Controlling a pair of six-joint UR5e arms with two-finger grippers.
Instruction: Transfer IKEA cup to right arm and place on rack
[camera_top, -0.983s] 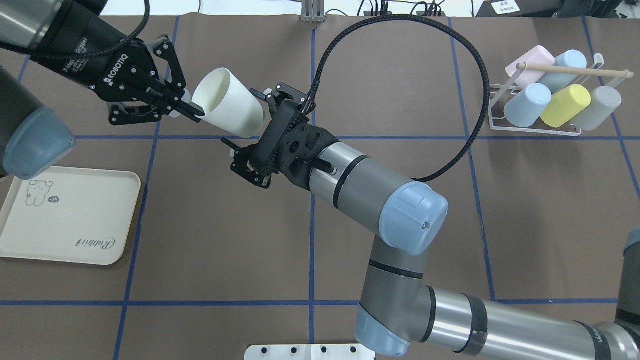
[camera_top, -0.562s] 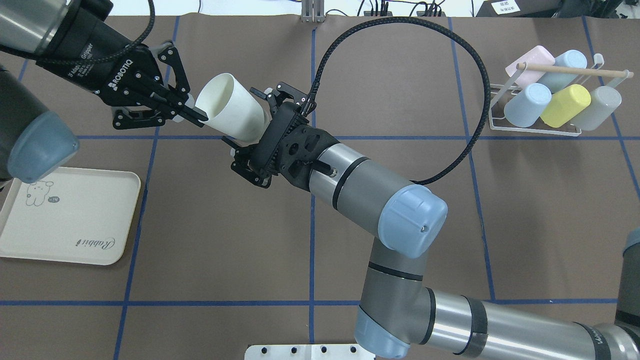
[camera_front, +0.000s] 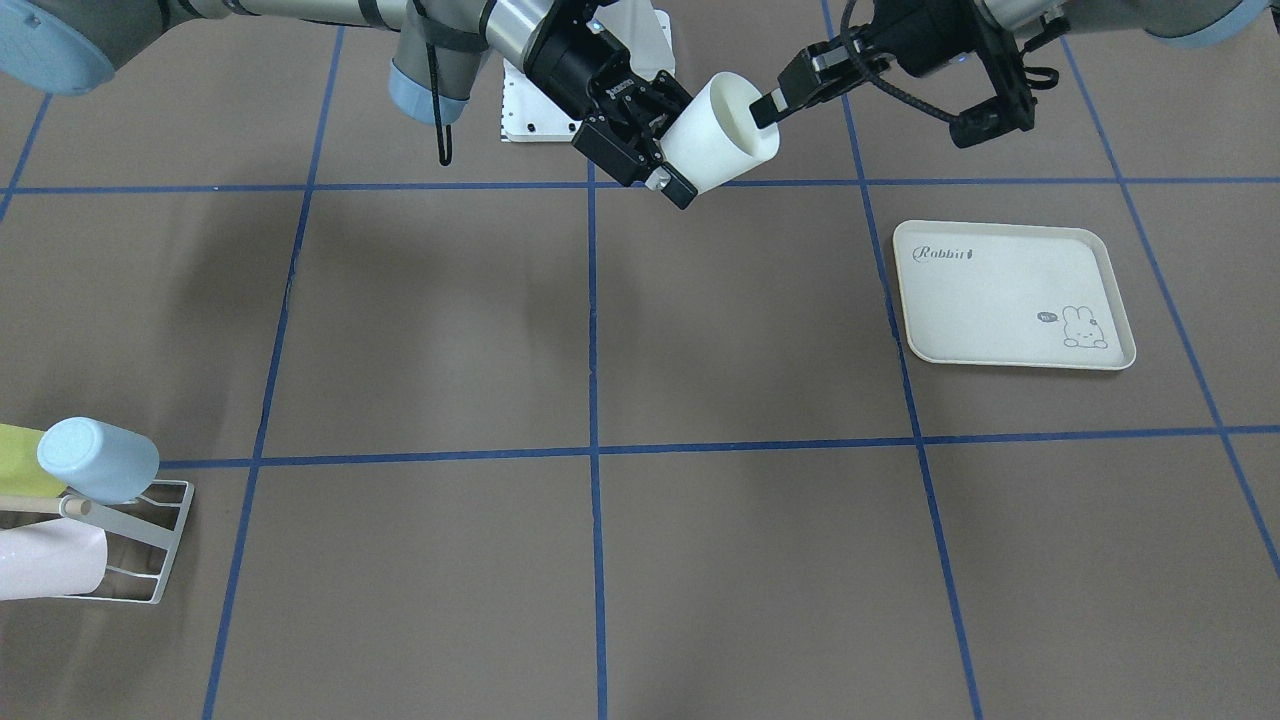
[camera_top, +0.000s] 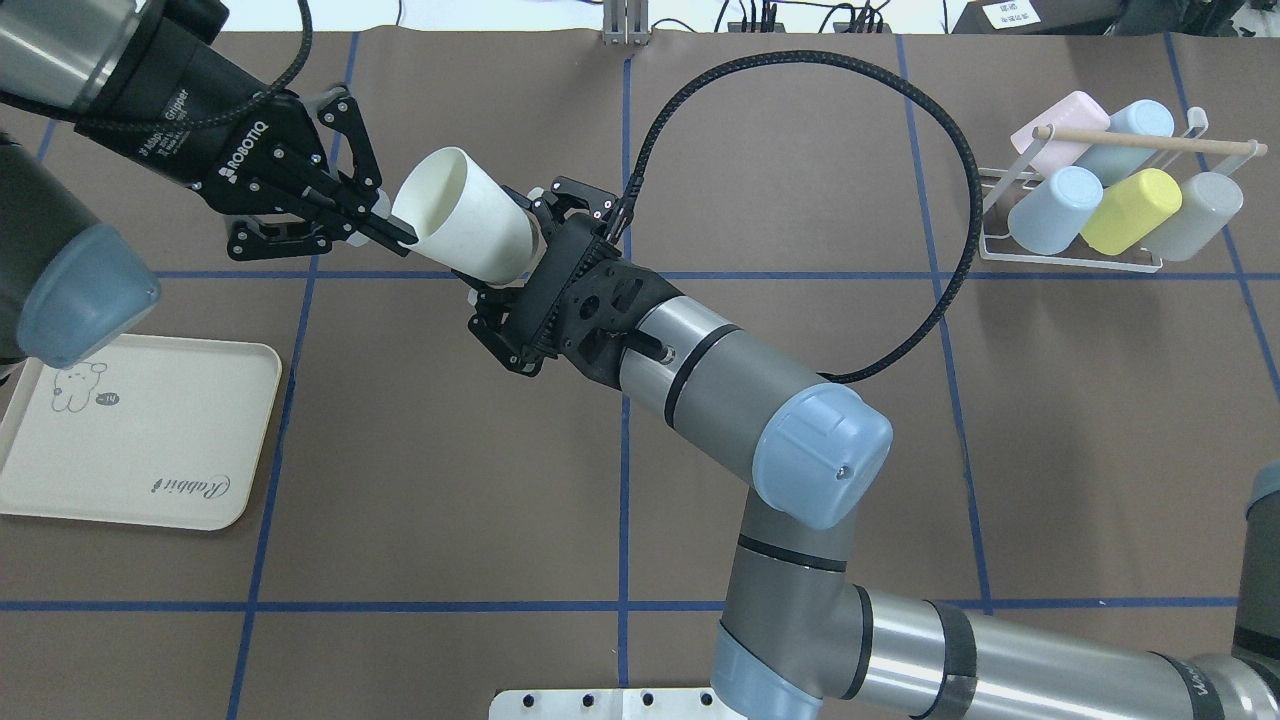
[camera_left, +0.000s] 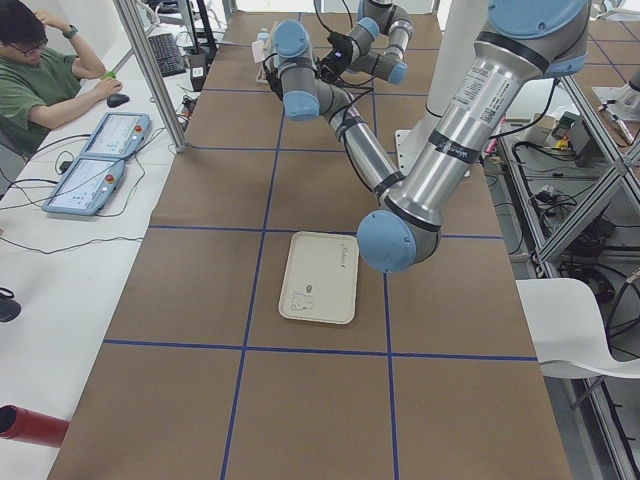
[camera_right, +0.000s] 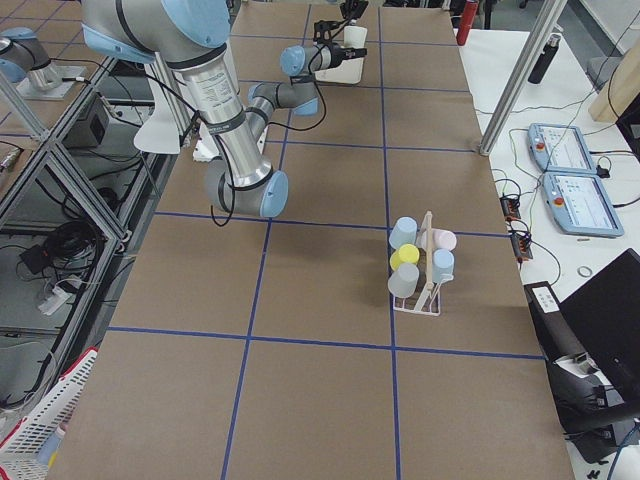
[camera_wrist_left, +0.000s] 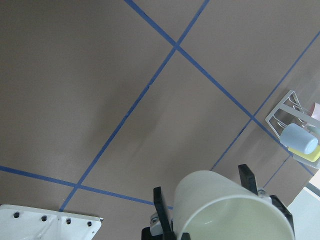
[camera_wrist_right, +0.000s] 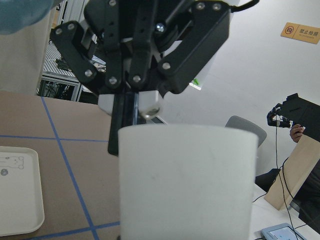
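- The white cup is held in the air, tipped on its side, over the brown worktop, near the far edge and left of the middle.
- Its rim is pinched by the left gripper.
- Its base is between the closing fingers of the right gripper.
- The white wire rack, loaded with pastel cups, is seen at the far right corner.

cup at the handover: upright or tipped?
Tipped. The cup is held sideways in the air, mouth toward the left gripper pinching its rim, base between the right gripper's closing fingers.
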